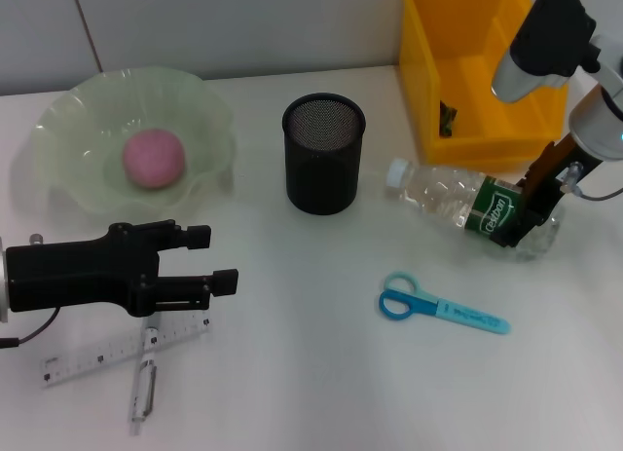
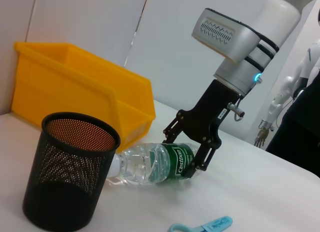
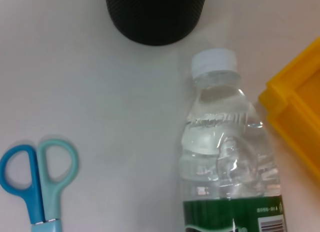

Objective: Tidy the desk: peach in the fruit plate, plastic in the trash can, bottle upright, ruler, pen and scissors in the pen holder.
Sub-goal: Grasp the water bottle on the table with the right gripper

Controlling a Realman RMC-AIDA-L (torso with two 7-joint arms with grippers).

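Since the bottle (image 1: 465, 206) is lying on its side just right of the pen holder (image 1: 323, 153), cap pointing at the holder, that looks like the job in hand. The yellow bin (image 1: 428, 71) sits behind and right of the holder, open top up, which makes sense for dropping trash in; something dark lies inside it, too small to say what. The fruit plate (image 1: 209, 115) is well left of the holder and the peach (image 1: 153, 159) already sits in its hollow, so that part looks done.

The right gripper (image 1: 523, 215) is down at the bottle's labelled end, farthest from the holder, one finger on each side of the green label. From the left wrist view the fingers look clamped on it or very nearly so. I'd guess it holds the base end so it can swing the cap up.

The left gripper (image 1: 222, 259) hangs front-left of the holder with its fingers apart, nothing between them, right over the ruler (image 1: 88, 358) and pen (image 1: 144, 383), probably lined up for those next. The scissors (image 1: 438, 306) lie flat front-right of the holder, handles toward it, untouched.
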